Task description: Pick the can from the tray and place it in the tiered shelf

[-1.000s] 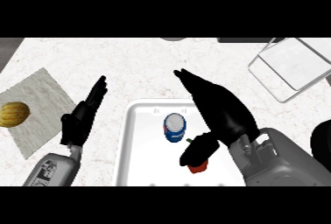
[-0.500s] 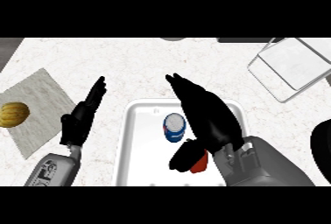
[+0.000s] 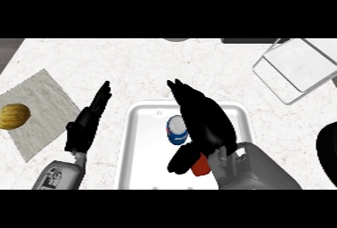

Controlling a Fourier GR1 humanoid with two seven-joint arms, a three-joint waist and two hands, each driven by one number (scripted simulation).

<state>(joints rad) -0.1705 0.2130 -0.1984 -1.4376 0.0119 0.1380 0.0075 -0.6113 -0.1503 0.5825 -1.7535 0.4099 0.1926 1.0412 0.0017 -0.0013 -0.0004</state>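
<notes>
Two hands in view, and both have changed, the left one slightly. Right hand [image 3: 205, 127] sits over the tray [image 3: 145, 156], fingers straight and held apart from the thumb, pointing away from the robot and a bit left; clamped on nothing. Compared with a second ago it has slid left and slightly back toward the robot: the fingertips were then past the tray's far rim near its middle, and are now past that rim a little left of its middle. Half a second ago it was already most of the way there, so the last shift is small. Can [image 3: 175, 130], blue and white, stands upright in the tray, same spot in all three frames. It now lies just left of the palm, between fingers and thumb, with its right side hidden under the hand. Cannot tell whether the hand touches it. Red item [image 3: 199, 165] lies under the heel of the hand, beside the thumb, mostly covered, unchanged. Tiered shelf [image 3: 297, 67] is well off to the right of the right hand and farther out, unmoved. Left hand [image 3: 88, 127] rests left of the tray, fingers straight and together, pointing up, shifted slightly right and back toward the robot. Cloth [image 3: 43, 104] with a yellow round item [image 3: 14, 116] on it lies left of that hand, apart from it.
</notes>
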